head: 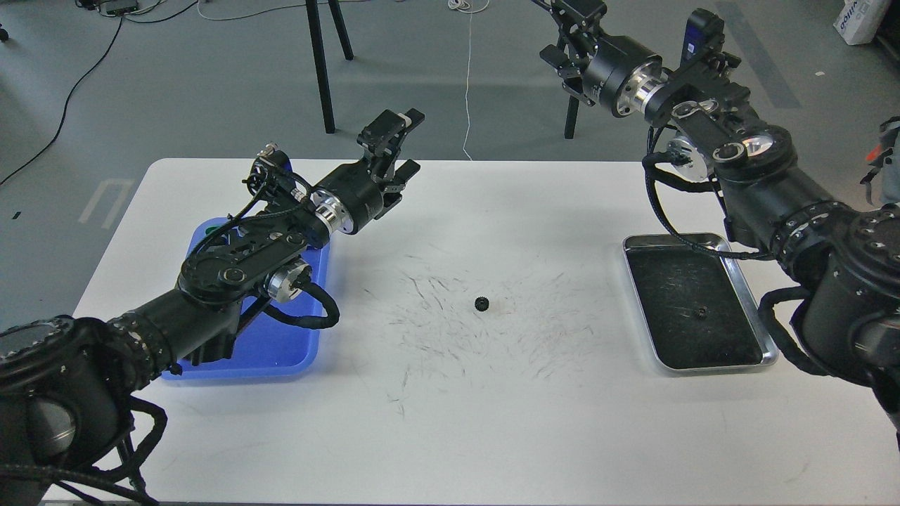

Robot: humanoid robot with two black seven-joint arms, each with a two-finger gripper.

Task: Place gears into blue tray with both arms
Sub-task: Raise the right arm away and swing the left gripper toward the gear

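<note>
One small black gear [481, 303] lies alone on the white table, in the scuffed middle area. A second gear [700, 313] rests on the black lining of the silver tray [768, 351] at the right. The blue tray [285, 346] sits at the left, largely covered by my left arm. My left gripper [398, 146] hovers open and empty near the table's far edge, past the blue tray's far right corner. My right gripper [564, 31] is raised high beyond the far edge, fingers apart, holding nothing, partly cut by the top of the view.
Black stand legs [320, 67] and a white cord [467, 77] are on the floor beyond the table. The near half of the table [492, 436] is bare white surface with faint scuff marks around the centre gear.
</note>
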